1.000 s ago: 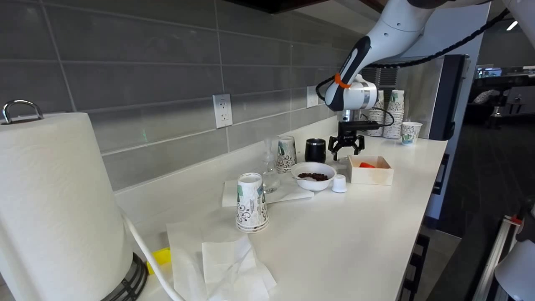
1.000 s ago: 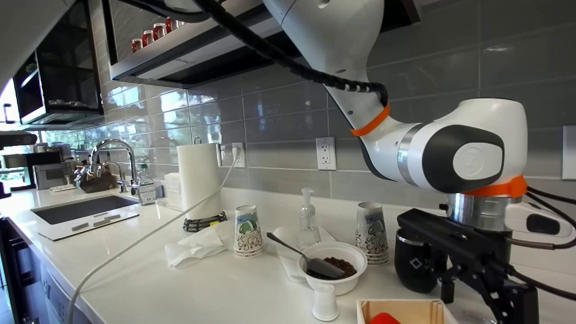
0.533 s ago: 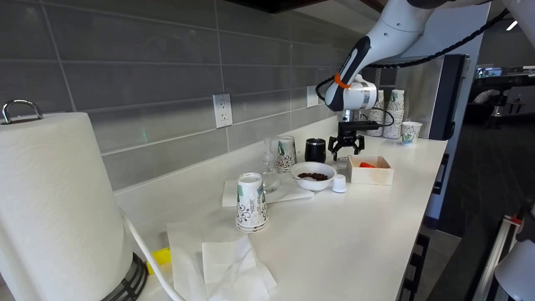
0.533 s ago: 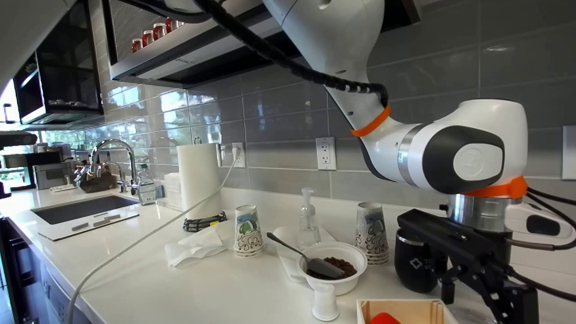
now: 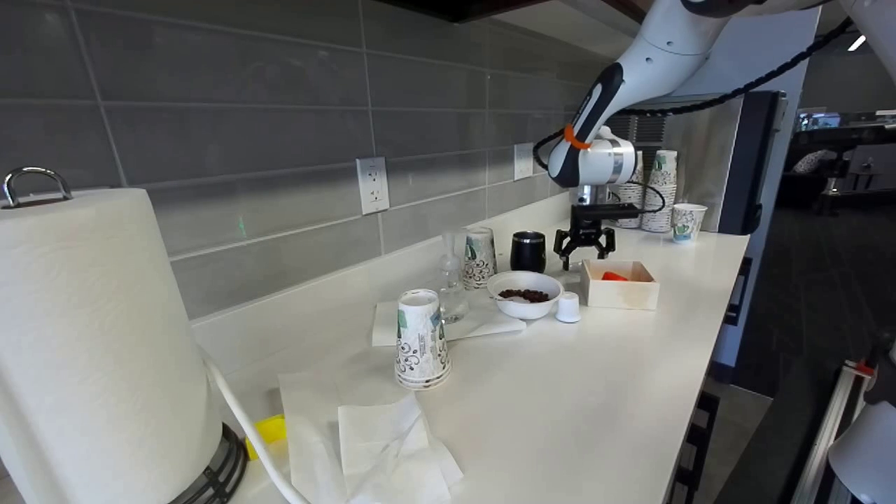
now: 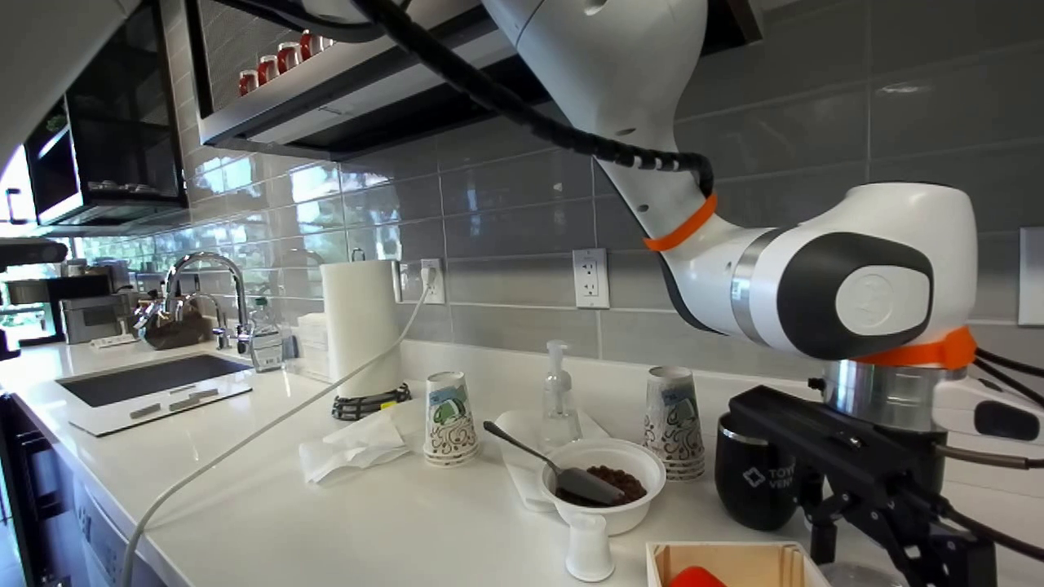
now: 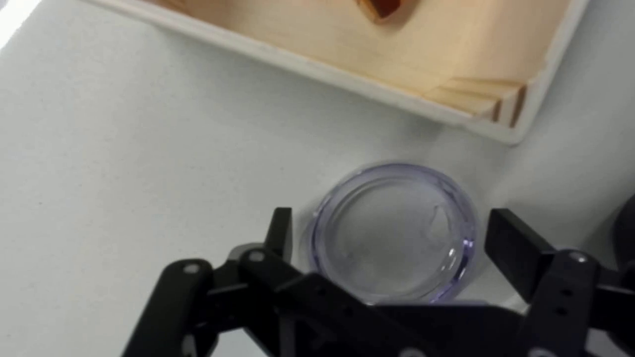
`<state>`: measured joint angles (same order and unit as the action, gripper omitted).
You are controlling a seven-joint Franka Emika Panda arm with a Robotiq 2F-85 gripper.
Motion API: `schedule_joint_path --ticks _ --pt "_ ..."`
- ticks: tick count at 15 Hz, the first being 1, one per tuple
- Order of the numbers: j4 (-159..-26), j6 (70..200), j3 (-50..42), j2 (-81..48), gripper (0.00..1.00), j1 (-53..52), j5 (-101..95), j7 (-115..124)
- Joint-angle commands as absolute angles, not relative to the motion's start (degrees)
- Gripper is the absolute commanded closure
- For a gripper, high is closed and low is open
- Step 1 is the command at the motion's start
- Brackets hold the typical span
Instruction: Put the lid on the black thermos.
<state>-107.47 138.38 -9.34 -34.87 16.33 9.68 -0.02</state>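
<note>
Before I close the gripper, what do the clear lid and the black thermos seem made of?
Clear lid: probably glossy plastic, glass possible; the countertop shows through, its rim glints.
Black thermos: likely metal, satin black coating; its rim shines silver.

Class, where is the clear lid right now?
In the wrist view, the lid lies on the counter, right of centre, pictured just below the box and framed by the open gripper.

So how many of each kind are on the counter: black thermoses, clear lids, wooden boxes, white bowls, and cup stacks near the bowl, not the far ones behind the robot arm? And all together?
Black thermos: 1
Clear lid: 1
Wooden box: 1
White bowl: 1
Cup stacks near the bowl: 2
Total: 6
</note>
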Motion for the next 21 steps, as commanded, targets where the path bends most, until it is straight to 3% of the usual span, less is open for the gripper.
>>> schedule_joint_path --ticks 1,14,15,17,21 --pt "-106.29 138.55 -8.96 -35.22 0.00 17.03 10.23 0.38" --pt "-106.28 139.28 -8.82 -36.05 0.00 16.96 10.49 0.90" --pt "-106.30 139.35 -8.78 -36.09 0.18 16.97 10.54 0.96" --pt "-106.25 139.47 -8.71 -36.11 0.34 16.99 10.61 1.14" --pt "-106.18 139.95 -8.63 -36.22 0.34 17.00 10.69 1.51"
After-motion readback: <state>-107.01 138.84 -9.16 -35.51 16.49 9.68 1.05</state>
